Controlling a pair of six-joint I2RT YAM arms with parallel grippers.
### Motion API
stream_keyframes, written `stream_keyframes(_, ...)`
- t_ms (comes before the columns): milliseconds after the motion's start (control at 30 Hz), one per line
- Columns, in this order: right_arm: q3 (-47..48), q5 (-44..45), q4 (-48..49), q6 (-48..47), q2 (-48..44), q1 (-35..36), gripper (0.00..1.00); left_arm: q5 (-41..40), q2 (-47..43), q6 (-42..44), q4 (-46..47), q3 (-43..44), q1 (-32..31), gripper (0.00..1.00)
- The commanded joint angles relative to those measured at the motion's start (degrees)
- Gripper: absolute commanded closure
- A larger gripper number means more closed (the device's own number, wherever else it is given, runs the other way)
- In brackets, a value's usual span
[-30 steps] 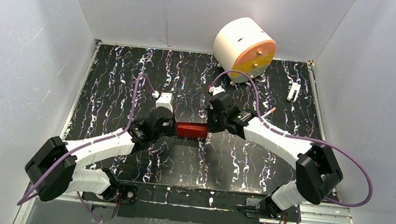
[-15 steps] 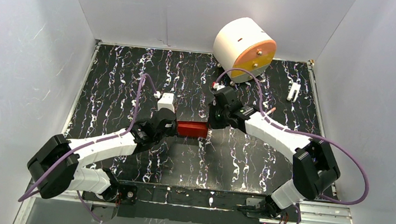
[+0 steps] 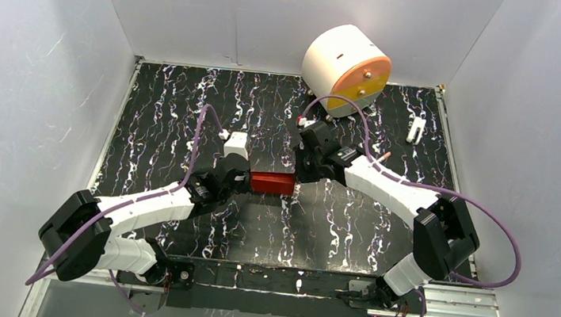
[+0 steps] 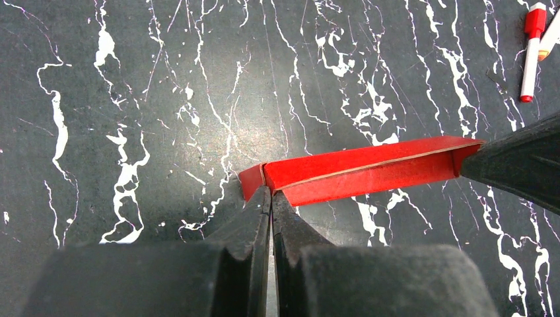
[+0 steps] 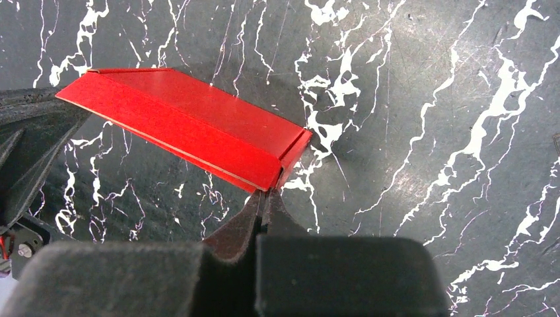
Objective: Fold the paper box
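Note:
The paper box (image 3: 272, 182) is a bright red, long, flat folded piece held just above the black marbled table between both arms. My left gripper (image 3: 247, 181) is shut on its left end; in the left wrist view the fingertips (image 4: 263, 198) pinch the end flap of the box (image 4: 370, 168). My right gripper (image 3: 296, 178) is shut on its right end; in the right wrist view my gripper (image 5: 265, 193) clamps the lower corner of the box (image 5: 191, 125). Each wrist view shows the other gripper's black finger at the box's far end.
A large white-and-orange drum (image 3: 345, 70) stands at the back right. A small white part (image 3: 416, 129) lies near the right wall. A red-capped white pen (image 4: 531, 59) lies beyond the box. White walls close in three sides.
Both grippers keep hold of the box. The box and both wrists have shifted slightly away from the arm bases, and the right elbow has moved in a little.

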Motion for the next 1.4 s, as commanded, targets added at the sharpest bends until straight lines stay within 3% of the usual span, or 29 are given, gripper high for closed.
stream_keyframes(0, 2.19, 1.35, -0.8, -0.76, 0.37, 0.36, 1.0, -0.24, 2.1, 1.09, -8.43, -1.1, -0.29, 1.0)
stream_keyframes(400, 0.99, 2.97, -2.07, -2.15, -0.24, 0.4, 1.0, -0.73, 2.11, 1.27, -9.33, -0.57, -0.25, 1.0)
stream_keyframes(767, -4.48, 3.55, 2.85, -2.08, 0.95, 2.29, 1.0, 1.77, 0.83, 0.24, -7.72, -1.65, -0.24, 1.0)
stream_keyframes(967, -8.26, 4.94, 6.3, -3.1, -2.85, 2.75, 1.0, 2.14, -0.28, -0.05, -5.03, -3.9, -0.22, 1.0)
stream_keyframes(1233, -11.4, 2.33, 15.7, 0.09, -13.87, 2.28, 0.55, 1.4, 0.02, 0.3, -5.01, -4.16, -0.22, 1.0)
stream_keyframes(1367, -13.44, 1.59, 19.16, 5.05, -16.39, 0.11, 0.43, 1.19, 0.15, 0.46, -4.99, -4.06, -0.29, 1.0)
